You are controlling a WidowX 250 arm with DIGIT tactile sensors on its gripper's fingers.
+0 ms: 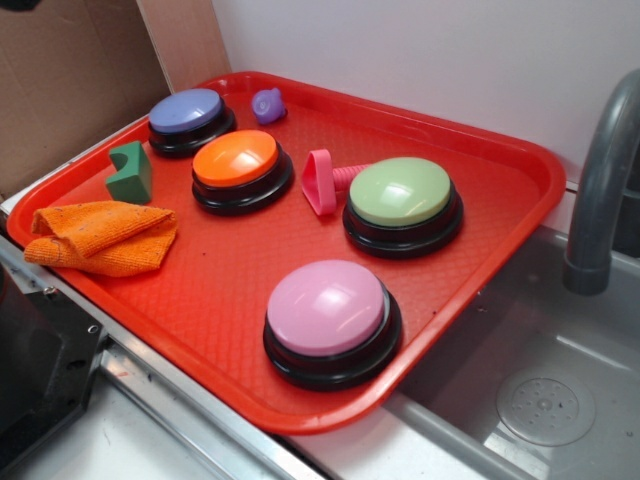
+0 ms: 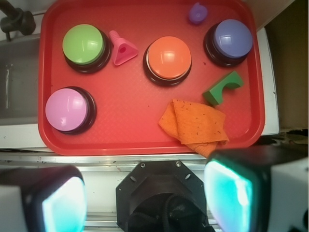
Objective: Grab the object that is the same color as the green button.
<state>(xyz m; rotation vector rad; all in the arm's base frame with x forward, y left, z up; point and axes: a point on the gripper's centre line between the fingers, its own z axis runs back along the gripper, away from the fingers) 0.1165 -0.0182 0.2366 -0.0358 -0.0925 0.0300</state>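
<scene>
In the exterior view, a red tray (image 1: 520, 190) sat beside a sink and held four dome buttons: purple (image 1: 187, 110) at the back left, orange (image 1: 236, 158) in the middle, the pale green button (image 1: 400, 191) toward the right, and pink (image 1: 326, 306) nearest the front. The small dark green block (image 1: 129, 173), its notch facing sideways, toward the left, stood near the tray's left edge, just beside the orange button and close behind a crumpled orange cloth (image 1: 100, 235). A pink funnel-shaped toy (image 1: 325, 180) lay between the orange and green buttons, and a small purple toy (image 1: 267, 104) sat near the back rim. No gripper showed in this view. In the wrist view, looking down from above, the gripper (image 2: 145, 198) hung over the counter just off the tray's near edge, its two fingers (image 2: 227, 193) wide apart and holding nothing. The block lay ahead of the fingers and off to the picture's right, just beyond the cloth's far corner and below the purple button. Its long axis ran diagonally, lower left to upper right, with the notch opening toward the lower right. Reaching it would likely call for moving forward and rightward and turning the jaws to span its narrow width.
</scene>
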